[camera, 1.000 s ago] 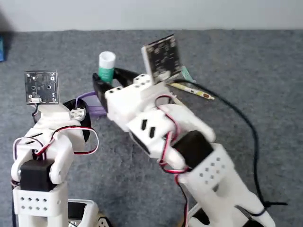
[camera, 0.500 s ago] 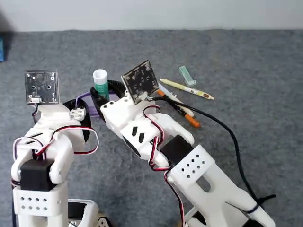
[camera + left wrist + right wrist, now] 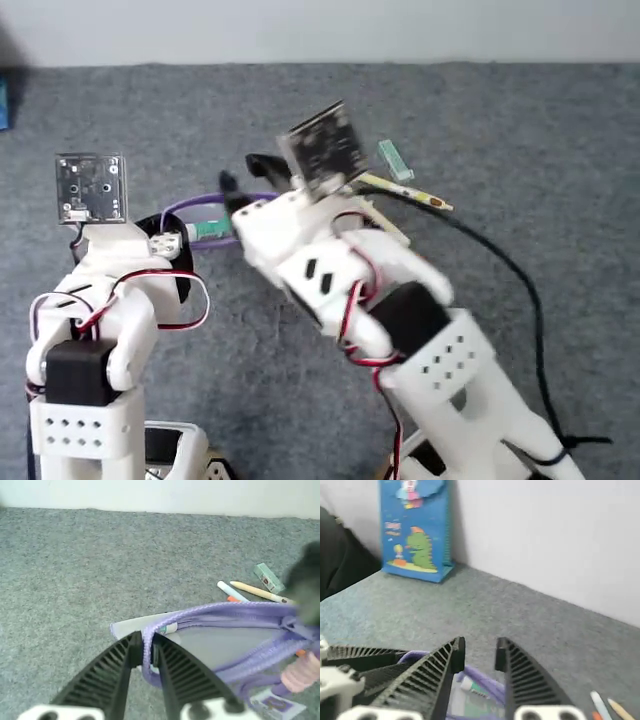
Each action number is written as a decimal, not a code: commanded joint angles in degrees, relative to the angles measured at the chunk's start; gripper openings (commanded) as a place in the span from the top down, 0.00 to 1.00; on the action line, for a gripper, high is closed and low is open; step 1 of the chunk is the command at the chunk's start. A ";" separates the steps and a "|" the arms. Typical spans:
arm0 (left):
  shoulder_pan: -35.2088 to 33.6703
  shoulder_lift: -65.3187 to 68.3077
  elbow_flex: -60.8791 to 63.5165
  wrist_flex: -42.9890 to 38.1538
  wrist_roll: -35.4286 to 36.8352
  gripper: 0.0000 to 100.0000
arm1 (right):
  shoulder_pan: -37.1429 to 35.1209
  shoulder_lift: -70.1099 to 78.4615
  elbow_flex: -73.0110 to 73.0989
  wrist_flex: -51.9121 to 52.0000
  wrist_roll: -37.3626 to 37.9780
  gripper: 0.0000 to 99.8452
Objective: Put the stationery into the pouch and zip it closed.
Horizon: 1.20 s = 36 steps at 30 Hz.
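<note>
The purple pouch (image 3: 188,209) lies open at the table's left of centre, and my left gripper (image 3: 148,650) is shut on its near rim (image 3: 200,614). A green and white glue stick (image 3: 212,231) lies on its side inside the pouch (image 3: 481,681), where its white end (image 3: 468,684) also shows. My right gripper (image 3: 245,175) hangs open and empty just above the pouch mouth, its tips (image 3: 480,645) a small way apart. A yellow pen (image 3: 405,189) and a green eraser (image 3: 393,158) lie on the carpet to the right, with more pens (image 3: 235,589) beside the eraser (image 3: 267,577).
A blue dinosaur box (image 3: 415,527) stands against the white wall at the far left. The right arm's black cable (image 3: 520,270) trails over the grey carpet at the right. The pouch's pink zip charm (image 3: 300,672) hangs at its right end.
The right gripper carried the upright glue stick over the pouch, let it go, and ended a little lower. The stick now lies inside the pouch. The left arm kept still.
</note>
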 commanded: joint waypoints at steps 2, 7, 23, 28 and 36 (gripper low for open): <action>0.09 0.53 0.04 -0.53 -0.44 0.99 | 8.66 -1.27 -6.42 10.15 -4.31 0.97; 0.26 0.53 -0.22 -0.70 -0.44 0.99 | 18.24 1.45 -6.42 16.31 -5.10 0.99; 0.26 0.53 -0.22 -0.70 -0.44 0.99 | 25.19 36.00 -20.22 21.93 10.64 0.88; 0.26 0.53 -0.22 -0.70 -0.44 0.99 | 25.19 52.00 -36.04 31.60 11.25 0.72; 0.26 0.53 -0.22 -0.70 -0.44 0.99 | 25.19 75.38 -61.80 39.52 17.41 0.71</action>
